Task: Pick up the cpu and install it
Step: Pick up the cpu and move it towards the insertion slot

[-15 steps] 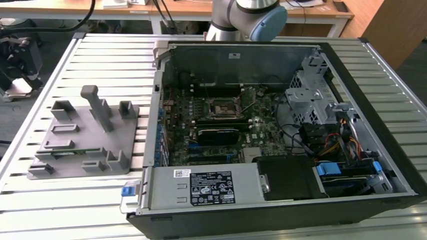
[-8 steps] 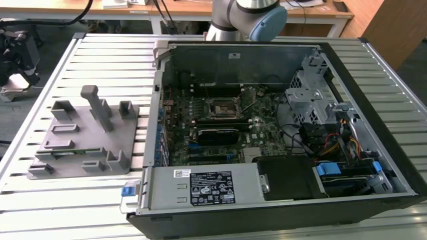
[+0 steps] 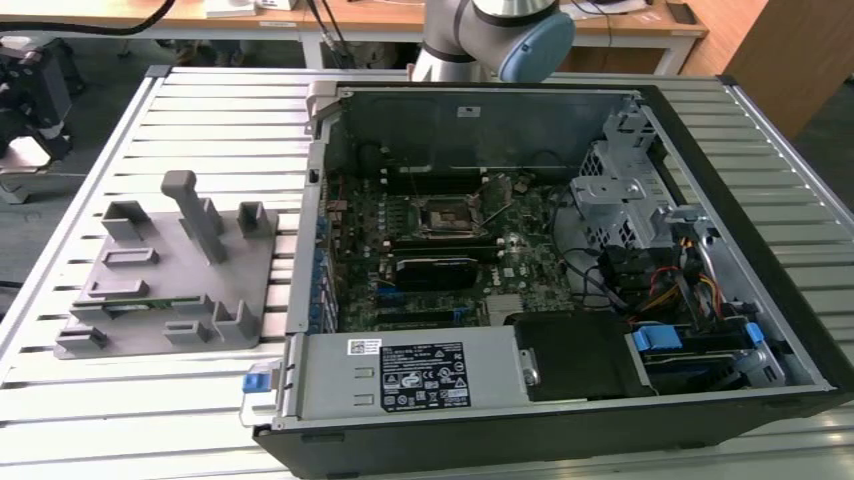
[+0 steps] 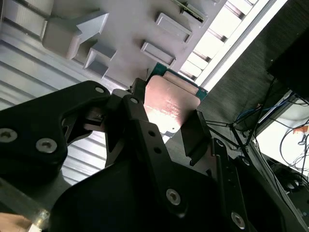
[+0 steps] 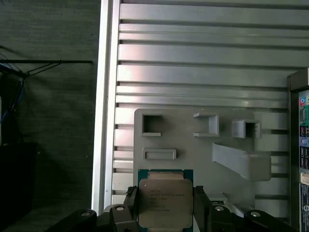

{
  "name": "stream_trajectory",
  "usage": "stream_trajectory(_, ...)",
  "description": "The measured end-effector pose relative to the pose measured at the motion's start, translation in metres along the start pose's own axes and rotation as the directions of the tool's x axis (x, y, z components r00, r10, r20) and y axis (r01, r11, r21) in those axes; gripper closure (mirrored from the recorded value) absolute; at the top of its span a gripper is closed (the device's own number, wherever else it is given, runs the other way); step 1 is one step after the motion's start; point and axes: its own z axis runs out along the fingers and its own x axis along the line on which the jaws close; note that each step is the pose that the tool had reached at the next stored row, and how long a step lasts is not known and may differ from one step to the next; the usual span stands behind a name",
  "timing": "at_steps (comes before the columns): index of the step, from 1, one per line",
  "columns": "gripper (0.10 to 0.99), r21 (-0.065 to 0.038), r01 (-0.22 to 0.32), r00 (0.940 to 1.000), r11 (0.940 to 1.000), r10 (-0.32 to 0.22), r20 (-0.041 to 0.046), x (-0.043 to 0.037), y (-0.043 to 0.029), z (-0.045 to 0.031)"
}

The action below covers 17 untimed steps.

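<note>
Gripping the cpu (image 5: 163, 198) by two opposite edges, the jaws are clamped on it well above the grey parts tray (image 5: 193, 145) on the slatted bench (image 5: 203, 58). Reckon it's light, stiff, slick on top and fragile underneath, so edges-only seems right. The exterior view gives the open PC case (image 3: 561, 410) and motherboard socket (image 3: 442, 215); the first wrist view gives the grip itself.

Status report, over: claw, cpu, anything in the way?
Claw shut on the cpu. Cpu held over the gray fixture tray, apart from it. No obstruction seen.
</note>
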Motion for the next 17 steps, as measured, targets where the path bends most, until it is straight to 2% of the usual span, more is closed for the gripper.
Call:
stream_trajectory(3,0.545,0.000,0.000,1.0000,1.0000,0.000,0.0000,0.0000,0.0004,-0.0048)
stream_trajectory(5,0.545,0.000,0.000,1.0000,1.0000,0.000,0.0002,0.0000,0.0010,-0.0114)
stream_trajectory(9,0.545,0.000,-0.001,1.0000,1.0000,0.001,0.0003,0.0000,0.0014,-0.0177)
stream_trajectory(12,0.545,0.000,-0.001,1.0000,1.0000,0.001,0.0004,-0.0011,0.0015,-0.0188)
stream_trajectory(17,0.545,0.000,-0.001,1.0000,1.0000,0.001,0.0001,-0.0105,0.0014,-0.0190)
